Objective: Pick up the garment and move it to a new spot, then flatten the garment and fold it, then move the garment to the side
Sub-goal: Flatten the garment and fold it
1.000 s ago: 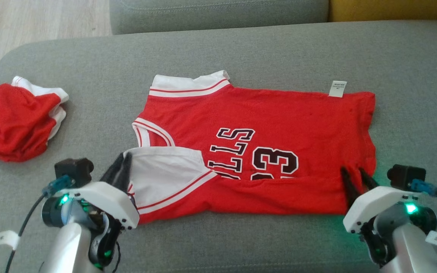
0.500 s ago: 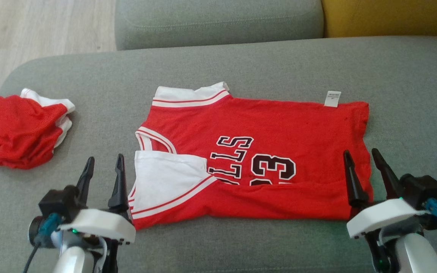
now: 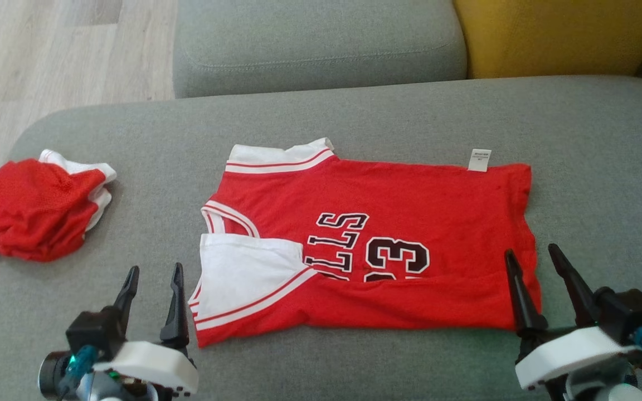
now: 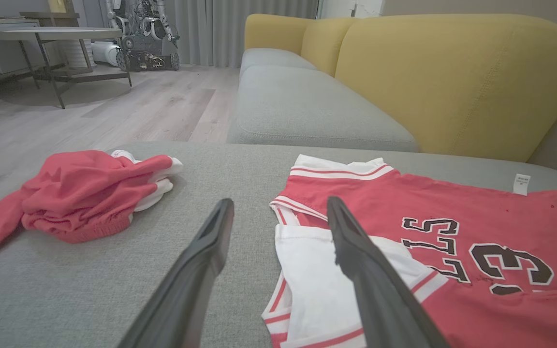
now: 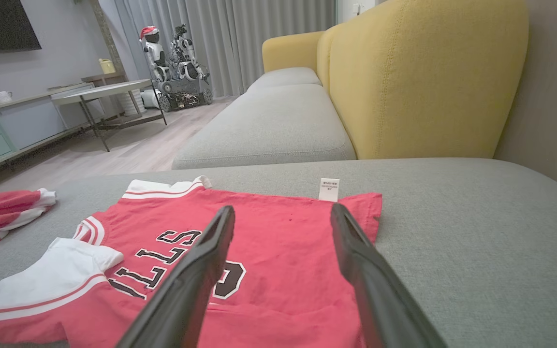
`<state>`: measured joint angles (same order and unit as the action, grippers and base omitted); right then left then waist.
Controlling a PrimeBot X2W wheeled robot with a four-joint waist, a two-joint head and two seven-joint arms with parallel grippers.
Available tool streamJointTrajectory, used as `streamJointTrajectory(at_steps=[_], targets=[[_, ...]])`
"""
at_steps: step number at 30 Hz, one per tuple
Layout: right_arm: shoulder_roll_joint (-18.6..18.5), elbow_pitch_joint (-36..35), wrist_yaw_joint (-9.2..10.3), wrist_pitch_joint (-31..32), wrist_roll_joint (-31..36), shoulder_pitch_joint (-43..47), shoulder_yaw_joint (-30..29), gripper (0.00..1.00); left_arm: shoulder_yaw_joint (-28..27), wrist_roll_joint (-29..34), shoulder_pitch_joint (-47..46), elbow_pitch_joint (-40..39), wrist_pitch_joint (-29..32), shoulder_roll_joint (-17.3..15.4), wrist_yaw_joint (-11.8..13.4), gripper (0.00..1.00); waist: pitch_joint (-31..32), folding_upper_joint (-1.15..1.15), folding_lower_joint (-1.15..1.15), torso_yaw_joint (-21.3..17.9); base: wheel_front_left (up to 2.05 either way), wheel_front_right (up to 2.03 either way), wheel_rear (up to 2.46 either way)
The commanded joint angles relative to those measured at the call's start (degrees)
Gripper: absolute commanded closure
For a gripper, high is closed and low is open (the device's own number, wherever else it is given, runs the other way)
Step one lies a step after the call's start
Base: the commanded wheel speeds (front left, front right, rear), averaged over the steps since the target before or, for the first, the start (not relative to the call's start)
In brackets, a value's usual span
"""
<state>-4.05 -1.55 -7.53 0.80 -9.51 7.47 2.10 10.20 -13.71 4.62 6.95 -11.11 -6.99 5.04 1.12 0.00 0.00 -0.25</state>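
A red jersey with white trim and dark lettering, the garment [image 3: 377, 223], lies on the grey sofa seat [image 3: 321, 122] with its near edge folded over. It also shows in the left wrist view as the garment [image 4: 452, 241] and in the right wrist view as the garment [image 5: 278, 241]. My left gripper [image 3: 154, 272] is open just off the garment's near left corner, with nothing between its fingers. My right gripper [image 3: 530, 253] is open over the near right corner, its fingers lifted off the cloth.
A second crumpled red-and-white garment [image 3: 31, 214] lies at the seat's left end. Behind are another grey cushion [image 3: 315, 44] and the yellow backrest [image 3: 555, 33]. Wooden floor [image 3: 48, 50] lies beyond the left edge.
Both grippers let go of the garment's near edge, opened and drew back toward me. The folded edge stays down. The camera tilted, shifting the whole picture down.
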Motion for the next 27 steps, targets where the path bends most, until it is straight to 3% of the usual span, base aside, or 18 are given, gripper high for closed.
streamJointTrajectory(at_steps=[1, 17, 27], targets=[[-0.10, -2.99, 0.04, 0.44, 0.32, -1.05, 1.00, 0.00, -1.78, 0.65, -1.79, -2.07, 0.33, -1.05, 0.30, 0.00, 0.15, 0.00, 0.00, -0.01, 0.00, 0.00, 0.00], [0.69, -3.25, 0.04, 2.12, 0.29, -0.04, -0.06, 0.00, -0.19, 0.06, -1.98, -1.82, 2.24, -1.07, 0.41, 0.00, -0.03, 0.00, 0.00, 0.44, 0.00, 0.00, 0.00], [0.51, 10.25, 0.04, 3.69, 0.47, -3.77, -1.87, 0.00, 2.15, -1.78, -5.08, 6.55, 6.28, -0.36, -1.86, 0.00, -2.84, 0.00, 0.00, 0.45, 0.00, 0.00, 0.00]])
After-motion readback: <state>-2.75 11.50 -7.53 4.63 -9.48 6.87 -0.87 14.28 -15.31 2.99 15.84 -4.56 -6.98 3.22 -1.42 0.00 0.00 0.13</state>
